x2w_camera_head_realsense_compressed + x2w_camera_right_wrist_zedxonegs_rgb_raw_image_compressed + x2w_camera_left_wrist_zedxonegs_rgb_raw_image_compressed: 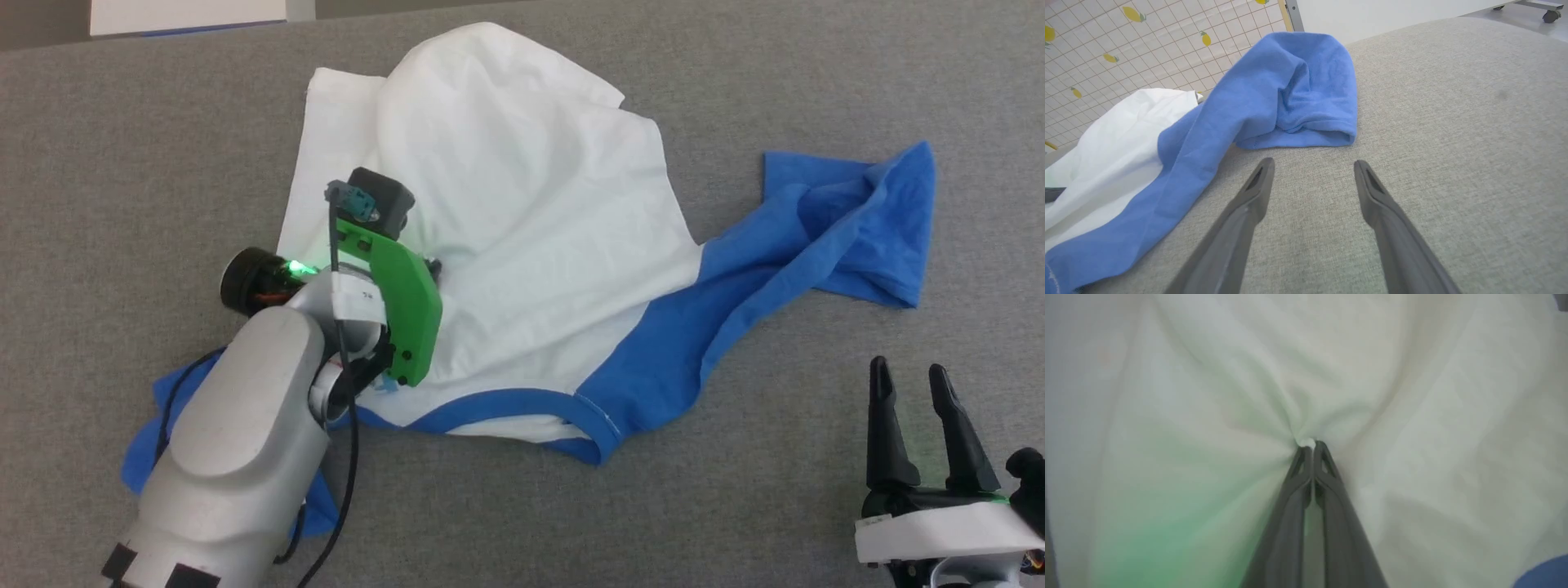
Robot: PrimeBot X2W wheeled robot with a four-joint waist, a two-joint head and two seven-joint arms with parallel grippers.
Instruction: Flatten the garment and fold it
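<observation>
- Left gripper (1310,446) is clenched on a pinch of the garment (522,204), crumpled on the grey counter (775,506).
- I fear a mid-panel pull bunches it further, or the thin pinch slips.
- Right gripper (1312,169) hangs released near the blue sleeve (849,220); unanchored, that side may drag.

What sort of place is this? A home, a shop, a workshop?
Most likely an indoor test room or lab: the shirt lies on a wide grey cloth-covered surface, a lemon-patterned screen stands behind it, and a castor wheel of some frame shows beyond.
</observation>
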